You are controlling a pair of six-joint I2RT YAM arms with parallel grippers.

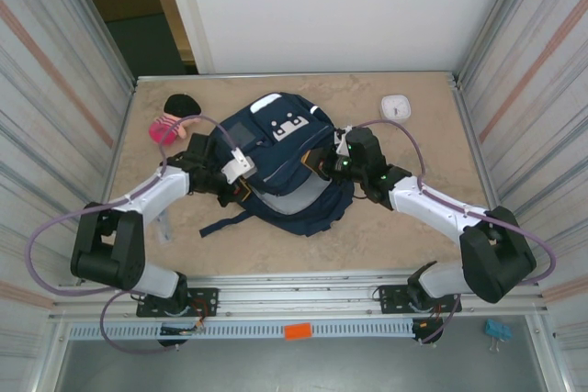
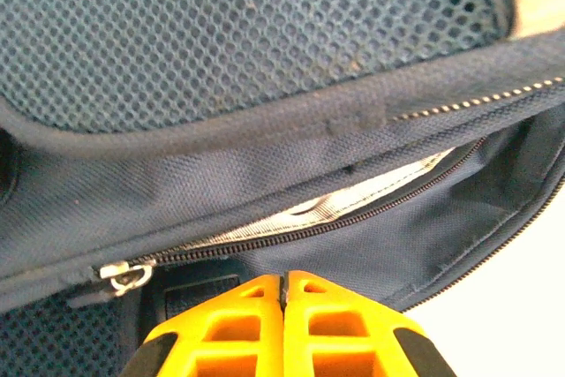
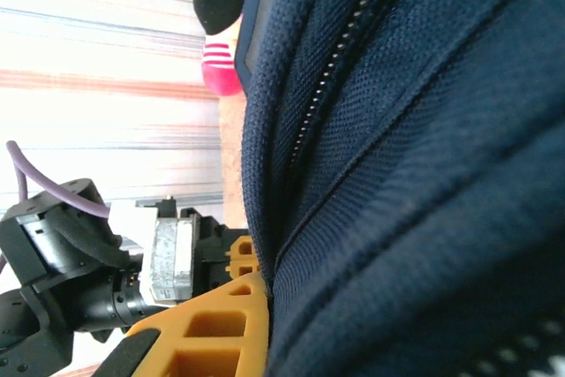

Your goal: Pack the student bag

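- Left gripper point(image 2: 282, 282): orange fingers pressed together tip to tip, with nothing visible between them. In the left wrist view the tips sit at the lower centre of the frame, just below an open zipper.
- Zipper pull point(image 2: 119, 275): metal, at the lower left of the left wrist view, left of the fingertips. Pale lining shows through the gap of the opened zipper.
- Right gripper point(image 1: 323, 162): closed and pinching the fabric at the right edge of the student bag point(image 1: 280, 149). In the right wrist view one orange finger point(image 3: 212, 324) lies against the navy fabric. The fabric hides the other finger.
- Student bag: lies flat at the centre of the counter point(image 1: 413, 218) in the top view, white patch facing up. Its dark straps trail toward the lower left. One gripper is against each of its sides.
- Pink-and-black item point(image 1: 170, 121): on the counter at the upper left of the top view, near the bag but apart from it.
- White square item point(image 1: 396, 106): on the counter at the upper right, well apart from the bag.
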